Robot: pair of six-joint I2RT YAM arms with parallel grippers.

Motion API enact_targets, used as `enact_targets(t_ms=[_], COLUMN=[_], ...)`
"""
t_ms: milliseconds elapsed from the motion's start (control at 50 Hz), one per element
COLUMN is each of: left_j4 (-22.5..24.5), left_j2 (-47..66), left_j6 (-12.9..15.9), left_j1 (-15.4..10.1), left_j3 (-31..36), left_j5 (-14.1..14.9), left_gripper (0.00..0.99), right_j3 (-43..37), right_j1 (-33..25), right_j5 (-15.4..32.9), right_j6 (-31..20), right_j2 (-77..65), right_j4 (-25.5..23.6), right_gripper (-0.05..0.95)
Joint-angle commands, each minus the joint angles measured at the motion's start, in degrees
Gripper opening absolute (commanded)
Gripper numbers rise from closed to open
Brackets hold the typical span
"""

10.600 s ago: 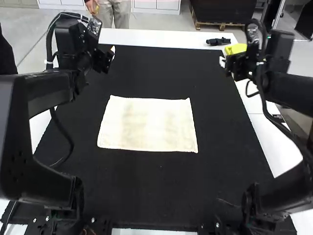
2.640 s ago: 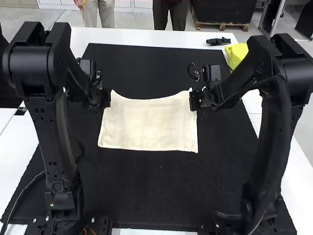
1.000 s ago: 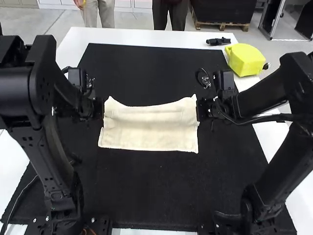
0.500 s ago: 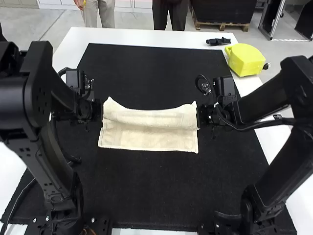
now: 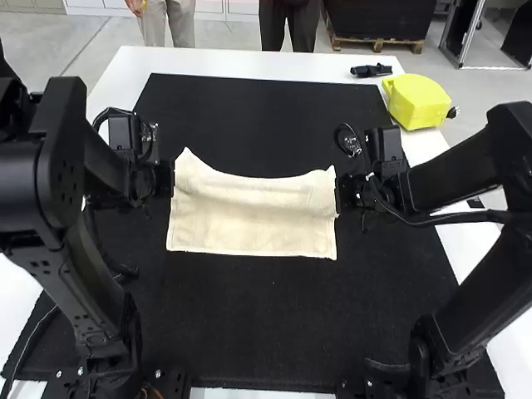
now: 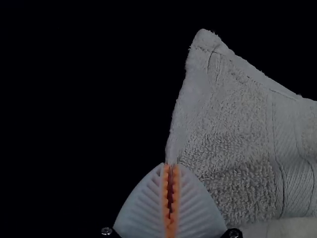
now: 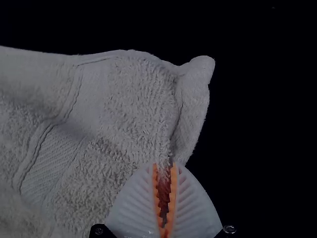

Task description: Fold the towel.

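Towel [image 5: 258, 237] lies on the black mat [image 5: 266, 324] between the two grippers, its near part flat and its far part raised, with the far edge sagging between the corners. Left gripper [image 5: 170, 179] is clamped on the towel's left side edge, near the far corner, its orange pads [image 6: 176, 186] almost together at the tips. Right gripper [image 5: 338, 193] is clamped on the opposite side edge, likewise near the far corner, with terry cloth visible between its ribbed white fingers [image 7: 190, 203].
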Motion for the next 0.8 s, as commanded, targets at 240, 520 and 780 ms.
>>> enact_targets(t_ms=[240,520,780], left_j4=[2.71,9.56,8.86], left_j2=[-1.08,-1.61,-4.6], left_j6=[7.37,12.38,15.46], left_j1=[0.84,0.48,-2.86], left_j3=[-1.67,-5.45,-3.6], left_j5=[-10.31,-14.79,-19.1], left_gripper=[0.026,0.026,0.026], right_j3=[0.93,1.2,1.29], right_j1=[-1.02,-1.29,-1.29], right_j5=[5.06,5.06,4.97], right_j6=[-0.77,-0.94,-1.03], right_j2=[-0.83,-0.65,0.49], right_j4=[-0.51,-0.6,-0.6], right_gripper=[-0.01,-0.01,-0.01])
